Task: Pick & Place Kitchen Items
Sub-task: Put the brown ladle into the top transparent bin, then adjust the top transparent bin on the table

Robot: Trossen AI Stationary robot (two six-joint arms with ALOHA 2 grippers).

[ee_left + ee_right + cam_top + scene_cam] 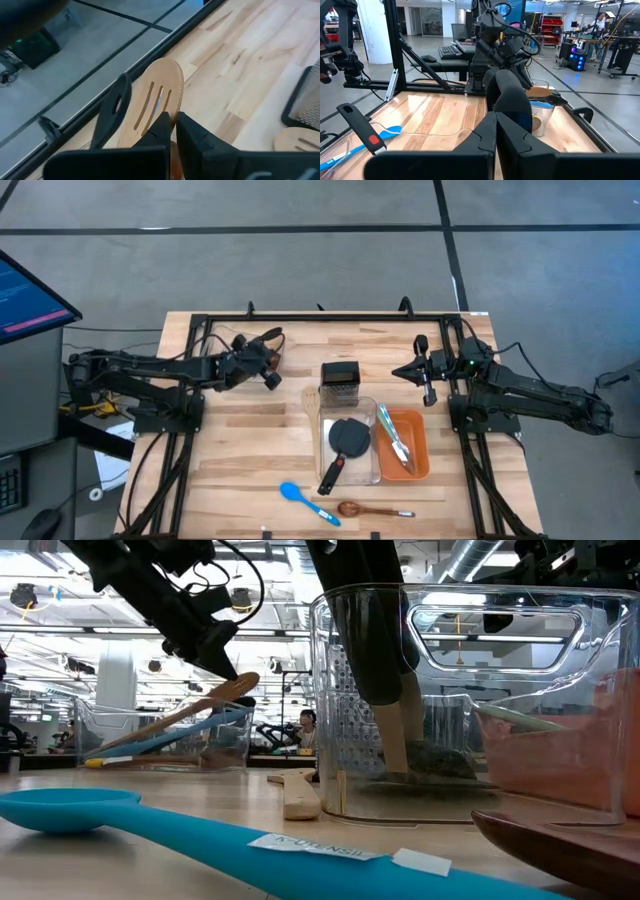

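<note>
The left gripper, closed and empty beside a wooden slotted spatula, hangs near the bench's back-left; its blade points away. The right gripper waits closed.

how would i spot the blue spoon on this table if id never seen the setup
Start at the clear bin in the middle of the wooden table, with the orange tray beside it. Off the bin's near left corner, by the table's front edge, lies the blue spoon. The wooden spoon beside it is brown; this is the only bright blue utensil lying loose there.
</note>
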